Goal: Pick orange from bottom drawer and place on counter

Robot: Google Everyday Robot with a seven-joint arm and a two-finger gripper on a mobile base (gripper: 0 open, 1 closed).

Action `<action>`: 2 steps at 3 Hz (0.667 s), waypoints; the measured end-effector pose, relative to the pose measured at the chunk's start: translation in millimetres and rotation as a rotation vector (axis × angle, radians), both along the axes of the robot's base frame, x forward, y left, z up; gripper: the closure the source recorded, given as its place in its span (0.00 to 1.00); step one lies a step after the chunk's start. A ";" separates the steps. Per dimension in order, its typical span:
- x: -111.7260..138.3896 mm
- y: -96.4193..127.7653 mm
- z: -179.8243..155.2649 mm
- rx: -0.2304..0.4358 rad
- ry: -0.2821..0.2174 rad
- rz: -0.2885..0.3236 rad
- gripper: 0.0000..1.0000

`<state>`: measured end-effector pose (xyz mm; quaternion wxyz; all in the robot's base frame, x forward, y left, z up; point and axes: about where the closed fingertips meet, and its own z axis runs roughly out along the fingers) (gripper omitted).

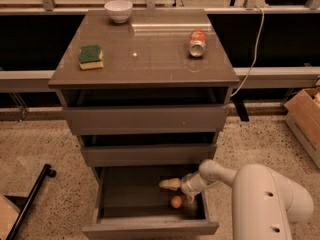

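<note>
The bottom drawer is pulled open, and the orange lies on its grey floor towards the right. My gripper reaches into the drawer from the right and is open. One pale finger points left just above the orange; the other is down at the orange's right side. The orange is not lifted. The counter is the glossy top of the cabinet.
On the counter are a green-and-yellow sponge, a white bowl and a red-orange soda can lying on its side. The two upper drawers are slightly ajar. A cardboard box stands on the floor at the right, and a black bar lies at the left.
</note>
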<state>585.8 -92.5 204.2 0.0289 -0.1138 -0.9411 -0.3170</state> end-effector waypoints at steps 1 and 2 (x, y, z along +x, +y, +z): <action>7.2 -3.2 -17.9 -0.012 0.015 -0.024 0.00; 12.9 -1.8 -30.7 -0.034 0.038 -0.033 0.00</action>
